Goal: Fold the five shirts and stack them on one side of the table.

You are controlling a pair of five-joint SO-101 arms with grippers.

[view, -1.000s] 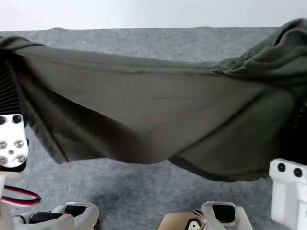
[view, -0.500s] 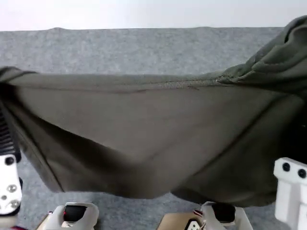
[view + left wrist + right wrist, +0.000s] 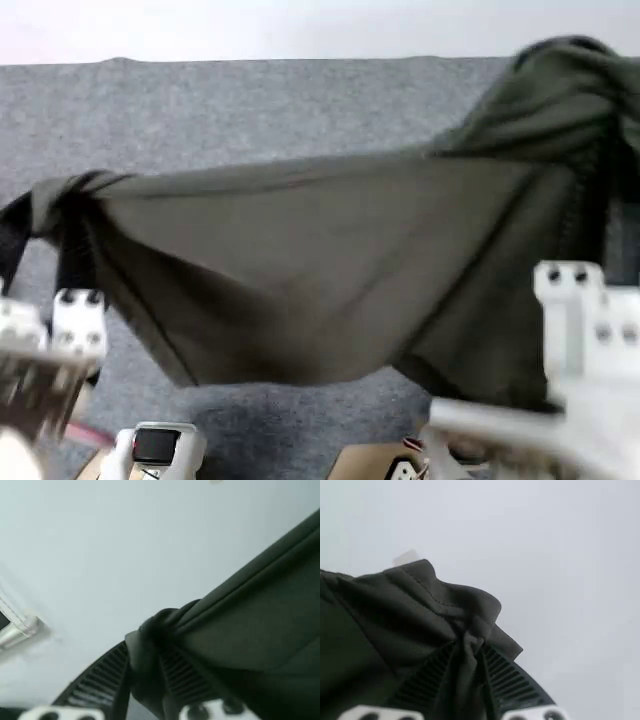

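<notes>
Grey felt covers the table [image 3: 250,100], which runs back to a pale wall [image 3: 300,25]. 1 dark olive shirt [image 3: 320,270] hangs in the air above it, stretched wide between 2 grippers, with its top hem pulled into a nearly straight line that climbs toward the right arm's side. The lower edge sags in a loose curve clear of the felt.

The left gripper [image 3: 147,652] has its ridged black jaws pressed together on a bunched corner of the cloth; in the high view that knot sits at the low end of the span [image 3: 50,235]. The right gripper [image 3: 466,652] likewise pinches a gathered fold with a stitched hem, at the higher end.

The spread fabric hides the middle of the table from the overhead camera. The white links of the left arm [image 3: 45,345] and the right arm [image 3: 590,340] rise in the foreground, the right one overlapping the shirt's lower corner. 2 arm bases [image 3: 155,447] show along the near edge, below the drooping hem.
</notes>
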